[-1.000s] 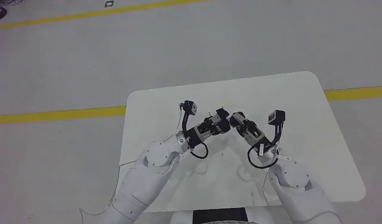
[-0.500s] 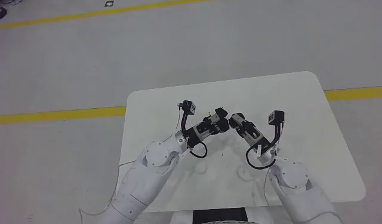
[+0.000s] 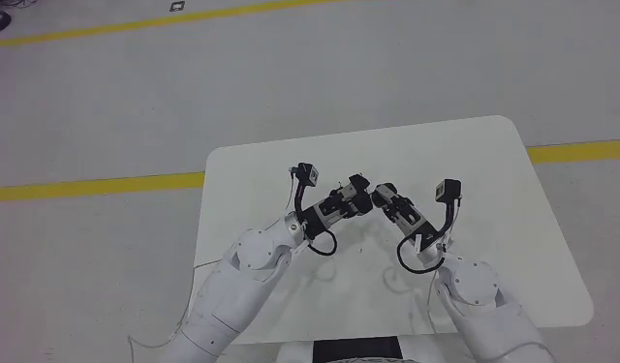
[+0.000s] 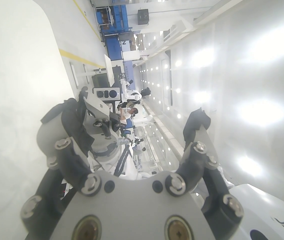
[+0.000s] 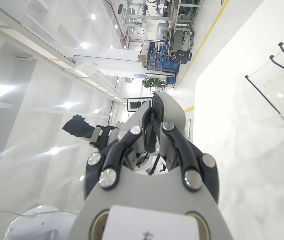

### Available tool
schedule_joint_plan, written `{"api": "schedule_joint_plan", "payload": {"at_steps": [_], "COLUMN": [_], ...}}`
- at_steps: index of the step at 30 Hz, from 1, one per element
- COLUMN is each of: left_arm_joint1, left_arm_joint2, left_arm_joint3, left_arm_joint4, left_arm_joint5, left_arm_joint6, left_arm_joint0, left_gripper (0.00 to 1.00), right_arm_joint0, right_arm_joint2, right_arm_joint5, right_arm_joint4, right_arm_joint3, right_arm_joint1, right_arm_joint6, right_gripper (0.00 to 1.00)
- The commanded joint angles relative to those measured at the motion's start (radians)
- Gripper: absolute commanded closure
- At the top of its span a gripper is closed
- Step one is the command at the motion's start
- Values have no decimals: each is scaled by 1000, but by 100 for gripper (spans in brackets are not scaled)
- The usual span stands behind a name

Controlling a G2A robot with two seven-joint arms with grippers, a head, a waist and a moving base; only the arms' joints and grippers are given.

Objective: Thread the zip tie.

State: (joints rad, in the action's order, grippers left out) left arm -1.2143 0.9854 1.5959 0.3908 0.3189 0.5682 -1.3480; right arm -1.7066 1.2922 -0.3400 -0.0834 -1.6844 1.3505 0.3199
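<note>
Above the middle of the white table (image 3: 484, 169) my two grippers face each other, tips close together. My left gripper (image 3: 356, 196) (image 4: 137, 116) is open, its black-tipped fingers (image 4: 197, 121) spread wide with nothing held between them. My right gripper (image 3: 380, 193) (image 5: 153, 106) is shut, pads closed on a thin black zip tie. It also appears between the left fingers as the right gripper (image 4: 99, 111). Black zip ties (image 5: 263, 94) lie on a clear tray (image 5: 282, 81) on the table beyond the right gripper.
A rounded table corner and a yellow floor line (image 3: 291, 5) lie past the work area. Bare tabletop surrounds both arms. A black wrist camera (image 3: 449, 190) sticks up from the right arm.
Almost nothing differs; both arms hold the same pose with only a very slight shift.
</note>
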Motion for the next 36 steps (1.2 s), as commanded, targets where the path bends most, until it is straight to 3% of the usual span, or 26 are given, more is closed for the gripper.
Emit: {"api": "schedule_joint_plan", "payload": {"at_steps": [1,17,22,29,36], "left_arm_joint1": [1,4,5,6,6], "left_arm_joint2": [0,-9,-11,-14,-16], "left_arm_joint3": [2,1,-1,0,-6], "left_arm_joint4": [-1,6,6,7,9], "left_arm_joint5": [-1,-16,-20,-27,-29], "left_arm_joint6": [0,-1,-4,-8,-12], "left_arm_joint0": [-1,3,5,7,10], "left_gripper": [0,0,8,29,35], "right_arm_joint0": [1,1,1,0,0], "right_arm_joint2": [-3,-9,-9,-17,-21], "right_arm_joint5": [0,0,0,0,0], "right_arm_joint4": [8,8,32,65,64], "right_arm_joint3": [2,-6,-11,-17,-25], "right_arm_joint1": [-1,-5,-7,-9,-11], "right_arm_joint6": [-2,-4,-13,-34,-41], "right_gripper": [100,100,100,100,100]}}
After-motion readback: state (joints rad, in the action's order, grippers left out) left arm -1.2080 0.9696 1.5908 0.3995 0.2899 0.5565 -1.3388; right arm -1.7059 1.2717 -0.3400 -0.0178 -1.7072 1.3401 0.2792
